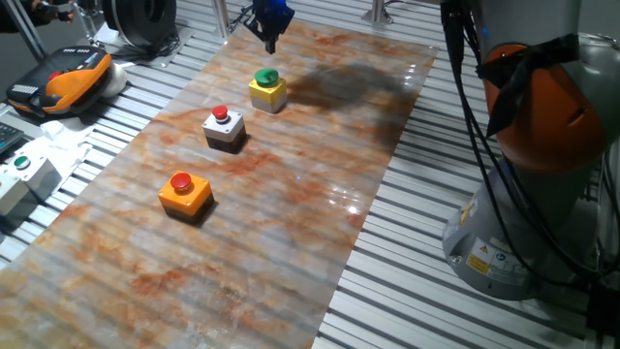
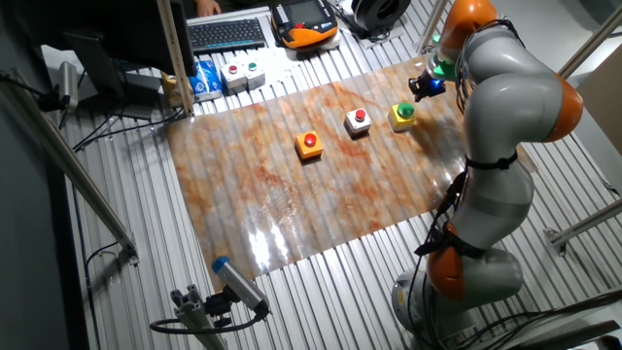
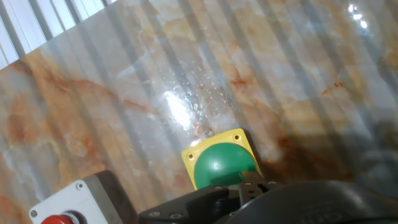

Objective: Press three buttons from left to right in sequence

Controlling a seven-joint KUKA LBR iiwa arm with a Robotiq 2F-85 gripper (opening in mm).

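Three button boxes stand in a diagonal row on the marbled board (image 1: 320, 194). The yellow box with a green cap (image 1: 267, 88) is farthest, the grey-white box with a red cap (image 1: 223, 129) is in the middle, and the orange box with a red cap (image 1: 185, 194) is nearest. My gripper (image 1: 270, 43) hangs pointing down, above and just behind the yellow box, not touching it. In the hand view the green cap (image 3: 221, 166) lies right by the dark gripper (image 3: 249, 186), and the grey-white box (image 3: 68, 202) shows at the bottom left. I cannot see a gap or contact between the fingertips.
A white control box (image 1: 21, 174) and an orange-black pendant (image 1: 63, 82) lie left of the board. The robot's base (image 1: 523, 213) stands on the slatted table to the right. In the other fixed view a keyboard (image 2: 228, 34) lies beyond the board.
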